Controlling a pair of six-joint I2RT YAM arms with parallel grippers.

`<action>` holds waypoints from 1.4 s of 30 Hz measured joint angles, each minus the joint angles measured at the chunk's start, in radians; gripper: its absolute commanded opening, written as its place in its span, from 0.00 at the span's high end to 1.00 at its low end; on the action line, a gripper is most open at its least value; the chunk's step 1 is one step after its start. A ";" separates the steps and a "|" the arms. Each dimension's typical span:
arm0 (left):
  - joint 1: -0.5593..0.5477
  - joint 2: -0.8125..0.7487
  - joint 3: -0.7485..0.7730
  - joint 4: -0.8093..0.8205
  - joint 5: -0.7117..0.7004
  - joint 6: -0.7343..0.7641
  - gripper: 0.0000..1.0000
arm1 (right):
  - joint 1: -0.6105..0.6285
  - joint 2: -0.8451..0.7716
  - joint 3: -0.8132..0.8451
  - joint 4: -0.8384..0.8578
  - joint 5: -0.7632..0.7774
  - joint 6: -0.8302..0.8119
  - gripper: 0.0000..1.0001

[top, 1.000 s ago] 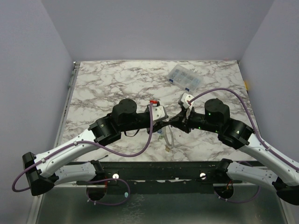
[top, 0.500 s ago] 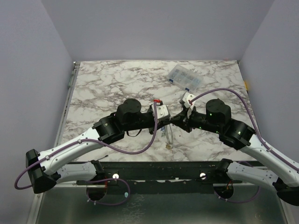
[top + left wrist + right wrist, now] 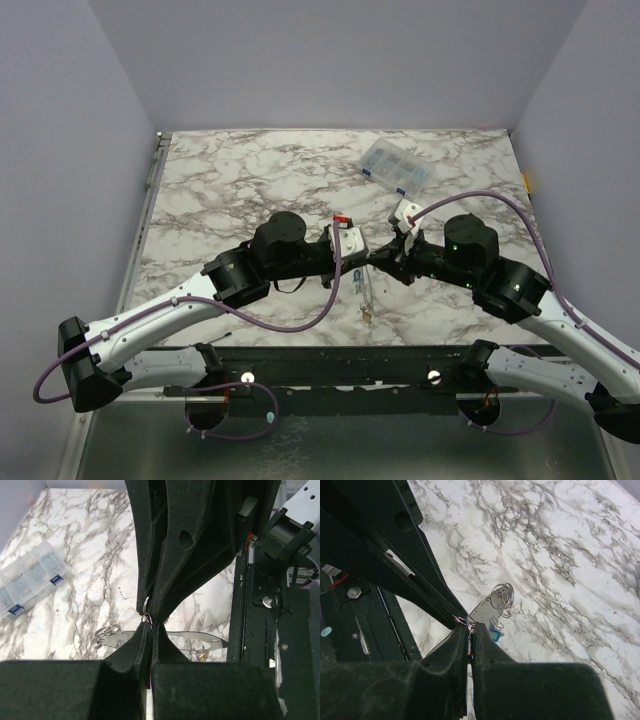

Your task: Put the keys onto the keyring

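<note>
Both grippers meet tip to tip above the table's near middle. My left gripper [image 3: 362,262] [image 3: 150,625] is shut on a small wire ring [image 3: 145,606]. From the other side my right gripper [image 3: 377,262] [image 3: 470,626] is shut on the same ring, with a thin coloured edge showing between its pads. Under the tips hangs the grey metal keyring [image 3: 366,290] [image 3: 200,639] [image 3: 487,609], with small split rings [image 3: 502,596] at its far end. A blue key [image 3: 494,635] hangs beside it. A yellowish key [image 3: 367,315] [image 3: 202,655] sits at the bunch's low end.
A clear plastic compartment box [image 3: 397,168] [image 3: 30,582] lies on the marble table [image 3: 230,180] at the back right. The black base rail [image 3: 330,365] runs along the near edge just below the bunch. Purple cables loop from both arms.
My left gripper has closed from partly open onto the ring. Both grippers and the hanging bunch have drifted slightly to the right.
</note>
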 measured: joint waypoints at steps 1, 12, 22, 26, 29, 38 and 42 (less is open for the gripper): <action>-0.001 0.000 0.000 0.003 0.002 0.014 1.00 | 0.000 -0.004 -0.004 0.004 0.001 0.000 0.95; -0.003 -0.064 -0.133 0.164 -0.003 0.146 1.00 | 0.001 -0.035 -0.033 0.033 -0.008 0.009 0.65; 0.037 -0.104 -0.228 0.261 -0.034 0.147 1.00 | 0.001 -0.046 -0.043 0.032 -0.070 0.011 0.57; 0.043 -0.134 -0.261 0.306 -0.034 0.140 1.00 | 0.001 -0.045 -0.043 0.034 -0.071 0.019 0.47; 0.043 -0.158 -0.299 0.343 -0.034 0.136 1.00 | 0.001 -0.045 -0.043 0.046 -0.064 0.028 0.32; 0.048 -0.178 -0.402 0.435 -0.081 0.136 1.00 | 0.001 0.005 -0.048 0.112 0.036 0.106 0.17; 0.048 -0.193 -0.456 0.497 -0.103 0.145 1.00 | 0.001 0.014 -0.060 0.136 0.043 0.126 0.26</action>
